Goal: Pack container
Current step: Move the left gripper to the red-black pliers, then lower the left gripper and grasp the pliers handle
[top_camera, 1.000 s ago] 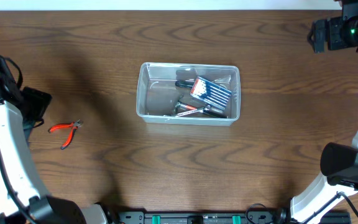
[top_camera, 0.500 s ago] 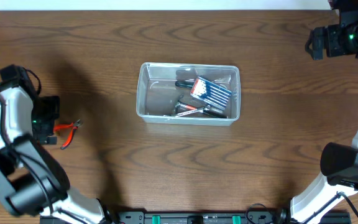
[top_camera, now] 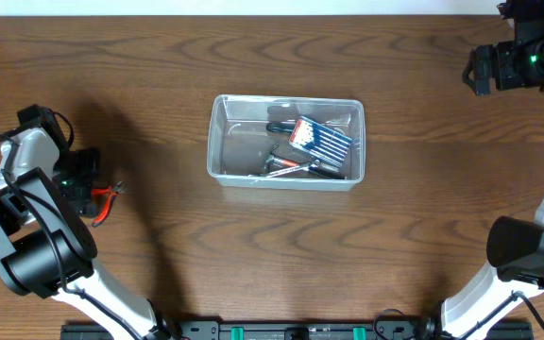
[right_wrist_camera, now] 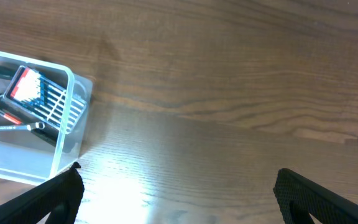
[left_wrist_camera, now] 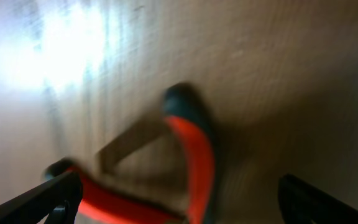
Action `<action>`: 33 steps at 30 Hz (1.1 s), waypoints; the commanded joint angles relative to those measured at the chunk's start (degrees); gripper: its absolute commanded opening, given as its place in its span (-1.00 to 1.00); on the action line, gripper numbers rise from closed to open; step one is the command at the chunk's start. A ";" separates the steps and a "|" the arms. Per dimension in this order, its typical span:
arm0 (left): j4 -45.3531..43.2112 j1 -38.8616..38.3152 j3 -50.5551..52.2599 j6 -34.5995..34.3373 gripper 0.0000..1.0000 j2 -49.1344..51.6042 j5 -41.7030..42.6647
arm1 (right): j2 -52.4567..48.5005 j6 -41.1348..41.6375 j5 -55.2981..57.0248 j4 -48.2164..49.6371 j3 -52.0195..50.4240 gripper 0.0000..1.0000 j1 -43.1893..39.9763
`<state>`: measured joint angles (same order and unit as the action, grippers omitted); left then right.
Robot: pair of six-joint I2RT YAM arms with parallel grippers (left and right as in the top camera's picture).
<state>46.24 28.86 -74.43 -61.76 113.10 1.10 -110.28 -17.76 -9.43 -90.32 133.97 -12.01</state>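
The clear plastic container (top_camera: 217, 142) stands mid-table and holds a red-and-blue striped tool case (top_camera: 320, 139) and several hand tools (top_camera: 296, 167); it also shows at the left of the right wrist view (right_wrist_camera: 67, 130). Red-handled pliers (top_camera: 107, 200) lie on the table at the left. My left gripper (top_camera: 81, 184) is low over the pliers' handles, open, with the red handles (left_wrist_camera: 191, 162) between its fingers, blurred. My right gripper (top_camera: 484, 68) is open and empty, high at the far right.
The table is dark brown wood. The right arm's base (top_camera: 527, 250) stands at the lower right. The left arm's base (top_camera: 189, 331) stands at the lower left.
My left gripper has swung in from the table's left edge and come down onto the pliers' handles. The right gripper has shifted slightly.
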 commanded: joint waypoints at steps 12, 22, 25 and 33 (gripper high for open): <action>-3.23 0.09 0.17 5.55 0.97 1.16 -1.29 | 1.27 -0.02 -0.44 -0.61 0.81 0.99 0.09; -1.36 -1.84 0.22 5.57 0.97 4.00 -1.31 | 1.27 -0.02 -0.44 -0.76 0.81 0.99 0.09; -1.46 -2.78 0.22 5.55 0.97 5.07 -1.31 | 1.27 -0.02 -0.44 -0.92 0.81 0.99 0.09; -0.50 -3.30 0.24 5.55 0.75 6.40 -1.31 | 1.27 -0.07 0.55 -1.81 0.81 0.98 0.09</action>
<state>44.49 26.00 -75.72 -56.77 115.48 1.17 -110.28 -17.76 -9.32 -91.90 133.97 -12.01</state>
